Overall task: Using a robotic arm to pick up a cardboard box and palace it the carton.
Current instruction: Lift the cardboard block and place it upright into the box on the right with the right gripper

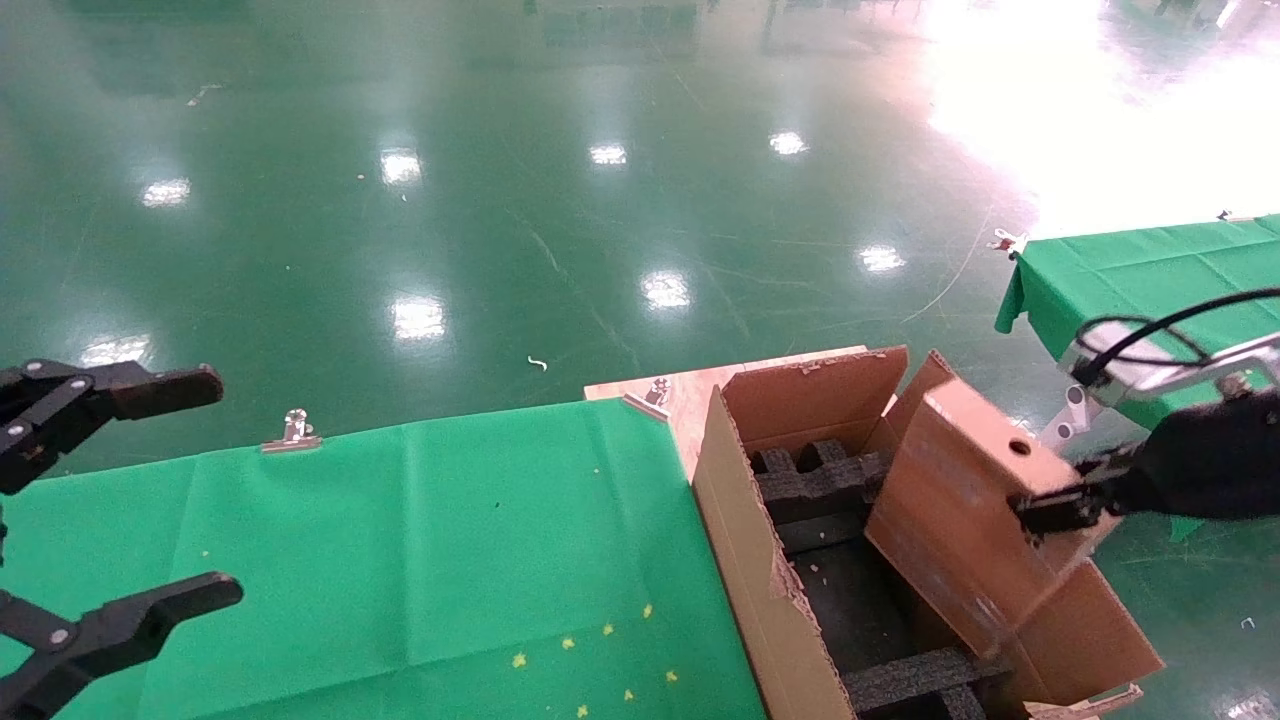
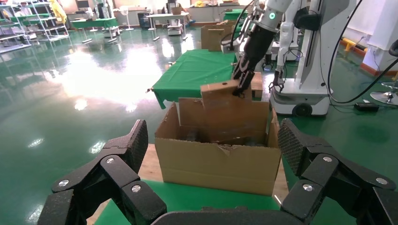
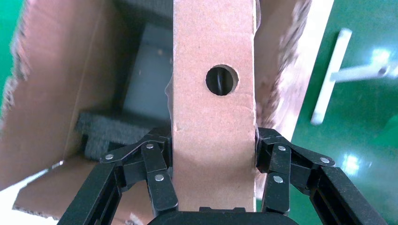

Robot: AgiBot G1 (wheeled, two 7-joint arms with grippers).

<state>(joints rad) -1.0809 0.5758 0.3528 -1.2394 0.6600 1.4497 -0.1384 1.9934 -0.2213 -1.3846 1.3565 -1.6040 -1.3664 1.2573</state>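
My right gripper is shut on the small brown cardboard box with a round punched hole. It holds the box tilted, partly inside the open top of the large carton with black foam inserts. In the right wrist view the box sits between my fingers, above the carton's inside. In the left wrist view the robotic arm holds the box over the carton. My left gripper is open and empty at the left, over the green table.
The green cloth table lies left of the carton, with metal clips at its far edge. A second green table stands at the right. The carton's right flap hangs outward. Shiny green floor lies beyond.
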